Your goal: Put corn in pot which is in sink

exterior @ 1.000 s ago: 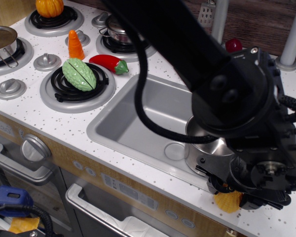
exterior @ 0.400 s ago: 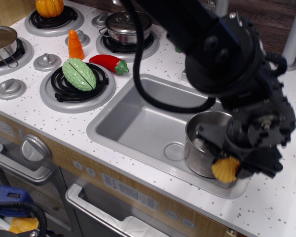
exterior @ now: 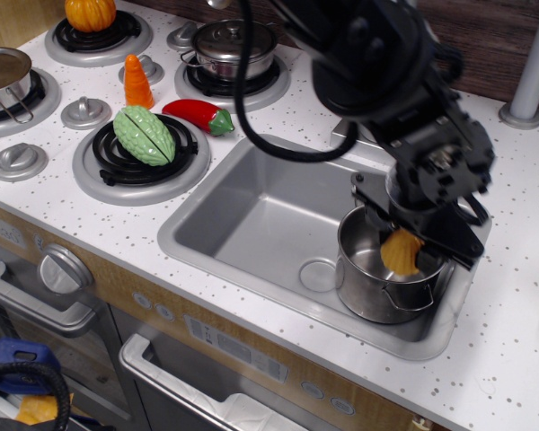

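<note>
Pincer downturned over pot, clamped around corn.

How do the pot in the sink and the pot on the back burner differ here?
The pot in the sink is open, no lid, with the corn held over it by the gripper. The lidded pot on the back burner is closed, with a knob on top, and looks smaller in this view. Both are shiny steel.

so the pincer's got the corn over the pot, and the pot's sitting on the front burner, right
Not quite. The pincer does hold the corn over the pot, but observation.image shows the pot in the sink, at its right end, not on a burner.
</note>
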`<action>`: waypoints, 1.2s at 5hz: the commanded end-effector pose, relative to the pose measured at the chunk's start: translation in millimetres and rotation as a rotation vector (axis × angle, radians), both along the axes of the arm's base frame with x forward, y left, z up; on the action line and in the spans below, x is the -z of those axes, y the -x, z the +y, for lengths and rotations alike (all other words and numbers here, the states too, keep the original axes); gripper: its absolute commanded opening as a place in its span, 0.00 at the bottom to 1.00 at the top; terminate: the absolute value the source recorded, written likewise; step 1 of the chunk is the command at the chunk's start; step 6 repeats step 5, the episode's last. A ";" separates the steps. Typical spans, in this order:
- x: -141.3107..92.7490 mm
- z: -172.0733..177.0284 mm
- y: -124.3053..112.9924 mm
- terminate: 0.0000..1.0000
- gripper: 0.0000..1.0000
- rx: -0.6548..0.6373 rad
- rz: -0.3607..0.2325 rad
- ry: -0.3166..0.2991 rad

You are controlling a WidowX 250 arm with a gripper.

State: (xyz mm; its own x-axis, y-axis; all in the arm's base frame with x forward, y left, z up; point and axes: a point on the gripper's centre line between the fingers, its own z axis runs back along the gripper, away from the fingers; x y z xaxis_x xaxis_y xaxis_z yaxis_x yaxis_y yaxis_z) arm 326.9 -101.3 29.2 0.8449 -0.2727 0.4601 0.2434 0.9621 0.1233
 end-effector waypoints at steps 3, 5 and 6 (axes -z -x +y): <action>-6.8 17.1 -22.2 0.00 1.00 0.086 -0.122 0.029; 0.2 12.5 -16.6 1.00 1.00 0.032 -0.124 0.072; 0.2 12.5 -16.6 1.00 1.00 0.032 -0.124 0.072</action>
